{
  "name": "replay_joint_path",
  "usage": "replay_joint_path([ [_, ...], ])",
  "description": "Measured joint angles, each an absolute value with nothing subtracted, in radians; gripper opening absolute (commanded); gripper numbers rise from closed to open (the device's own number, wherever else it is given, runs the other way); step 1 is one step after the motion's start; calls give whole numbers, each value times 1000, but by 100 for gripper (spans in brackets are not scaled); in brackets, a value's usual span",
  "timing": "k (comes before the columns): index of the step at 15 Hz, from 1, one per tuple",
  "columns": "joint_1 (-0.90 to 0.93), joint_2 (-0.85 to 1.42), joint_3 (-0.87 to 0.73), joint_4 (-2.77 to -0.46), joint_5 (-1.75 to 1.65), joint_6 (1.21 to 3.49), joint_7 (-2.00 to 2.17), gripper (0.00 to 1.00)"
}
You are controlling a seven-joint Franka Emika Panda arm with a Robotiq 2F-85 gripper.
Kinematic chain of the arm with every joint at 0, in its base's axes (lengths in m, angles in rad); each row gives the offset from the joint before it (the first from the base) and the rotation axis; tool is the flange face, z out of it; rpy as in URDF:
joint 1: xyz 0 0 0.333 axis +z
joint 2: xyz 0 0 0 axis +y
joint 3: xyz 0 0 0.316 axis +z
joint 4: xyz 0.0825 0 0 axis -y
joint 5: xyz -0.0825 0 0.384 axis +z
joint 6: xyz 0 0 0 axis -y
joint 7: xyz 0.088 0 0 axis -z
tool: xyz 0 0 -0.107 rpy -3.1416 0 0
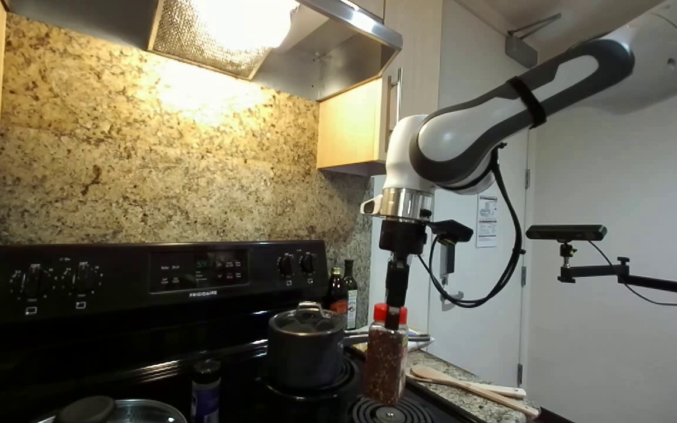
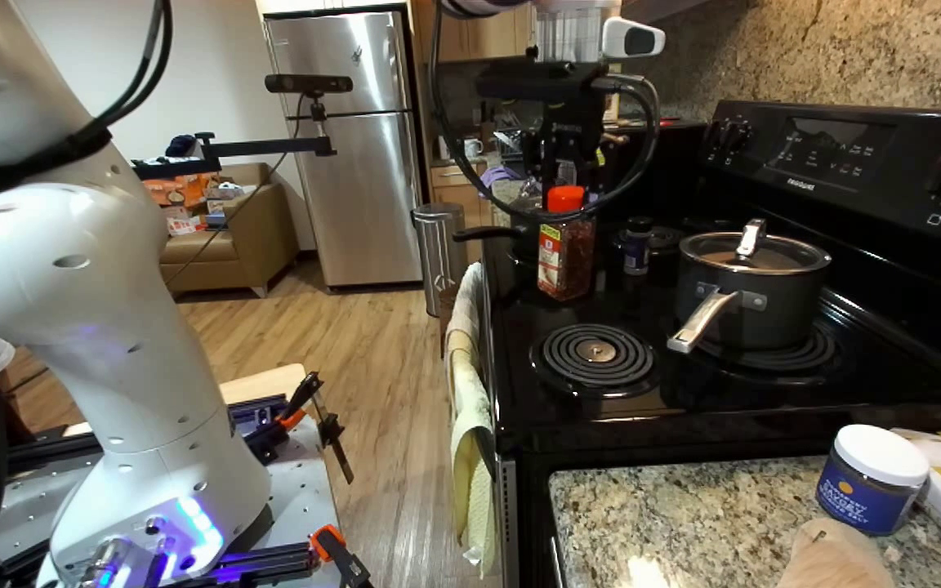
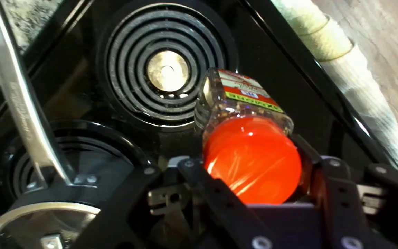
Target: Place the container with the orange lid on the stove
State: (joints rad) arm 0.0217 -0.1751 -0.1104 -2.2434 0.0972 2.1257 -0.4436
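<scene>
The container with the orange lid (image 1: 384,364) is a clear jar with reddish-brown flakes and a bright orange-red lid. It also shows in an exterior view (image 2: 568,257) and, from above, in the wrist view (image 3: 252,159). My gripper (image 1: 393,322) points down and is shut on the jar near its lid, one finger on each side (image 3: 250,148). The jar hangs above the cooktop, roughly upright, beside a bare coil burner (image 3: 168,71). The stove (image 2: 642,302) is a black range with a knob panel (image 1: 121,282) at the back.
A lidded dark pot (image 1: 306,352) stands on a back burner, its handle (image 2: 703,322) pointing forward. A slim bottle (image 2: 636,249) and a pan (image 2: 524,237) are farther along the cooktop. Wooden utensils (image 1: 473,388) and a blue jar (image 2: 871,482) lie on the side counter. A towel (image 2: 470,425) hangs in front.
</scene>
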Motion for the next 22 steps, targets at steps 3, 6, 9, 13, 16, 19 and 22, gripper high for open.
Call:
replay_joint_path([
  [3,42,-142,-80,-2260,156,2206,-437,36],
  [6,58,-79,-40,-2257,159,2295,-381,36],
  [9,64,7,3,-2211,130,2333,-300,61],
  [13,69,59,15,-2163,115,2333,-272,36],
  [16,69,60,17,-2162,116,2333,-272,36],
  [19,70,77,33,-2129,93,2325,-266,36],
  [22,83,134,53,-2043,17,2289,-221,36],
])
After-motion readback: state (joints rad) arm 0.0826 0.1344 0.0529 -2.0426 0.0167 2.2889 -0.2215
